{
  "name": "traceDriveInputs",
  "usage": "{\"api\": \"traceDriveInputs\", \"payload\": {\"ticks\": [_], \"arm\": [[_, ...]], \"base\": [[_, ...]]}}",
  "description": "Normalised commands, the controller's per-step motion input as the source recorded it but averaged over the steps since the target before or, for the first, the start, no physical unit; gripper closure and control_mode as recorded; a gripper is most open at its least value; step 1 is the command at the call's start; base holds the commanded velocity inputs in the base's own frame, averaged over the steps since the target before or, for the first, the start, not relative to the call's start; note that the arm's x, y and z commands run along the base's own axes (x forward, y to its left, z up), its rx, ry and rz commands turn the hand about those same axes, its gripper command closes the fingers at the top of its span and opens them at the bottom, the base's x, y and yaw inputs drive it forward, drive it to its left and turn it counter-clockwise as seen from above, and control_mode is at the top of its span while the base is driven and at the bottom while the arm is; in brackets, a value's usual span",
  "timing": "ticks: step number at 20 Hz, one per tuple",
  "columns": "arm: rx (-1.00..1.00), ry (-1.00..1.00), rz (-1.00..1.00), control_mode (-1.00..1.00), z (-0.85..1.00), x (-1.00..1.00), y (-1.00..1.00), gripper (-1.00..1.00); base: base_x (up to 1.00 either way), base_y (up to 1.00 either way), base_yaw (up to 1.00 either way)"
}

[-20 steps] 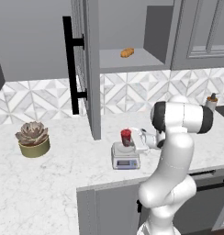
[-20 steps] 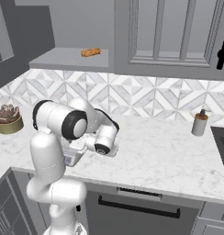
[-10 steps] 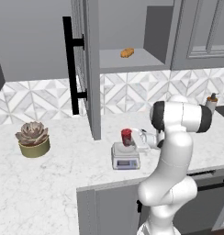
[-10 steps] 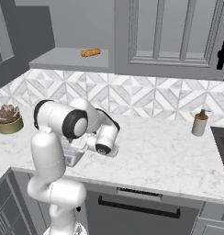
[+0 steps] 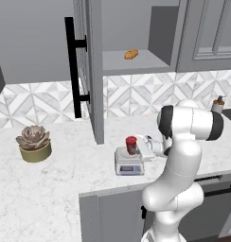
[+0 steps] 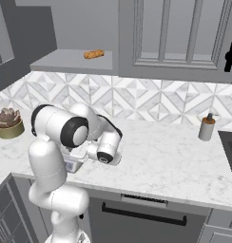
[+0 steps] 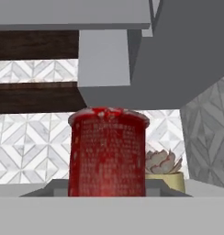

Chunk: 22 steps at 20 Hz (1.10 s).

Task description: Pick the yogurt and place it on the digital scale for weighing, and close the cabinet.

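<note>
- Left base view: the yogurt [image 5: 131, 144] stands upright on the square platter of the digital scale [image 5: 129, 162], which sits on the white marbled surface [image 5: 56, 189] near its front edge. That looks like the weighing step done or nearly so. The gripper [image 5: 146, 145] reaches in level from the right, just beside the cup; whether its fingers touch the cup I cannot tell here. The cabinet [image 5: 91, 71] door hangs wide open, edge-on to the camera, with its long black bar handle [image 5: 72, 66] facing left, so closing it remains. A bread-like lump [image 5: 131, 54] lies on the open shelf, and a potted succulent [image 5: 34, 143] sits well to the left.
- Right base view: the arm's elbow and wrist hide the cup, and a corner of the scale shows beneath them. A soap dispenser [image 6: 207, 126] stands far along the surface by a dark sink corner, and patterned tiles run along the wall under grey cabinets.
- Hand view: the cup is close and centred, upright above the grey edge of the gripper's own hand, with the succulent behind it. The fingers are not clearly seen, so I cannot tell whether they are apart or clamped.
</note>
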Motion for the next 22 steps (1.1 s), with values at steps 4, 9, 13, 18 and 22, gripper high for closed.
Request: {"api": "traceDriveInputs", "payload": {"ticks": [4,9,13,18,22], "arm": [[0.00,-0.01,0.00,-1.00,-0.12,0.05,-0.05,-1.00],[0.00,-0.02,0.00,-1.00,-0.11,0.00,-0.16,-1.00],[0.00,-0.04,0.00,-1.00,-0.10,0.00,-0.23,-1.00],[0.00,-0.18,0.00,-1.00,0.06,-0.28,-0.41,-1.00],[-0.03,-0.26,-0.06,-1.00,0.87,-0.97,-0.16,-1.00]], "base": [[0.00,0.00,0.00],[0.00,0.00,0.00],[0.00,0.00,0.00],[0.00,0.00,0.00],[0.00,0.00,0.00]]}}
